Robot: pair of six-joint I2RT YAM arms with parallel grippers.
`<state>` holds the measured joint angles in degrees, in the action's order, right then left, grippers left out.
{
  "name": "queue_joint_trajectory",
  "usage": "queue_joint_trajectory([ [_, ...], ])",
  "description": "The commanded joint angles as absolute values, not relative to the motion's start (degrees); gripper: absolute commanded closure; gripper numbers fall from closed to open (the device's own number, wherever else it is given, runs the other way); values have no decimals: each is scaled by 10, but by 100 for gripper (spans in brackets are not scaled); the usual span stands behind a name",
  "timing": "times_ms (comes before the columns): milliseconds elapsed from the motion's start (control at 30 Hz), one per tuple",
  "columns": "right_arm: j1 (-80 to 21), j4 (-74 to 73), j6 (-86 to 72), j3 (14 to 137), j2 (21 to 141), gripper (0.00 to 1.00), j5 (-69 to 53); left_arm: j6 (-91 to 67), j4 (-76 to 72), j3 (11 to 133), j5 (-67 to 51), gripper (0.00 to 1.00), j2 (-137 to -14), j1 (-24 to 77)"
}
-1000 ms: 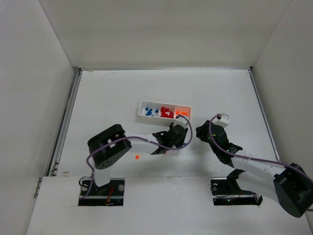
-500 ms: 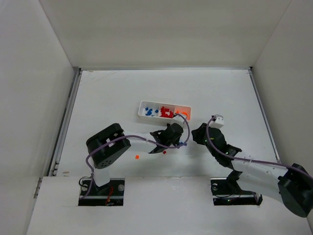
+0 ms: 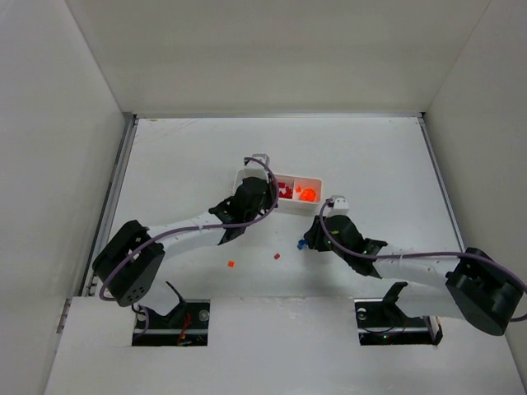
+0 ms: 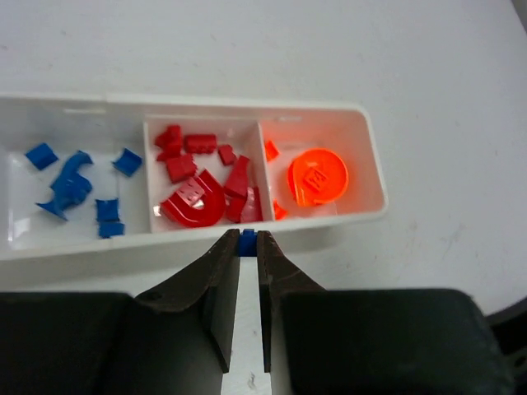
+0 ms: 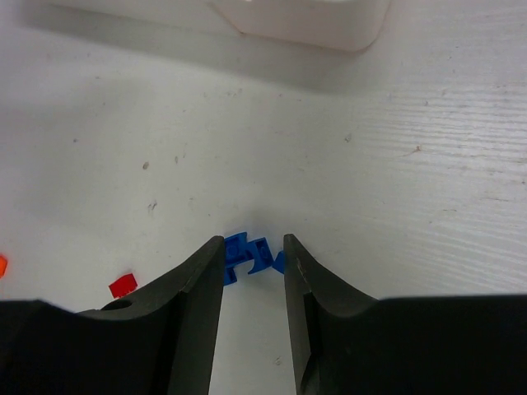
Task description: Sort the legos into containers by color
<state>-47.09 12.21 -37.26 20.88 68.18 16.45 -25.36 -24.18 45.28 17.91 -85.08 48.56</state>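
On the tabletop (image 3: pixel 181 164), the white tray (image 4: pixel 329 224) lies at centre, divided into three compartments: blue pieces at one end, red pieces (image 4: pixel 191 206) in the middle, orange at the other end. The left end effector (image 4: pixel 247 251) is clamped on a small blue brick (image 4: pixel 247 239) and hangs over the tray's near wall, level with the red compartment rather than the blue one (image 4: pixel 20 206). Before you release, shift it sideways until the brick is clearly past the divider and above the blue section. Then lower it inside the rim and part the fingers only slightly, so the brick falls straight and does not bounce across the divider. The right end effector (image 5: pixel 254 243) is low over the tabletop just off the tray's orange end, fingers apart, straddling a second blue brick (image 5: pixel 244 252). Centre that brick between the fingers, close squarely and lift vertically. It appears to touch another blue fragment, so check what comes up. Both loads are probably bound for the same compartment, so let the left arm leave before the right one approaches. A red brick (image 3: pixel 276 256) and an orange brick (image 3: pixel 231 264) lie loose nearby.
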Motion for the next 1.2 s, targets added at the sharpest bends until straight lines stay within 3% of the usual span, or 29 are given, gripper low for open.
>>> queue_joint_trajectory([
  [0,-478,131,-357,237,691,60,142,-288,-242,445,159,88,-833,448],
  [367,-487,118,-357,248,709,55,141,-320,-227,484,156,87,-917,385],
  [633,-488,101,-366,258,727,61,141,-323,-223,500,176,79,-951,368],
  [900,-488,80,-367,278,754,64,146,-308,-238,462,192,70,-886,389],
  [1167,-488,76,-367,280,754,78,151,-275,-243,378,208,69,-769,452],
])
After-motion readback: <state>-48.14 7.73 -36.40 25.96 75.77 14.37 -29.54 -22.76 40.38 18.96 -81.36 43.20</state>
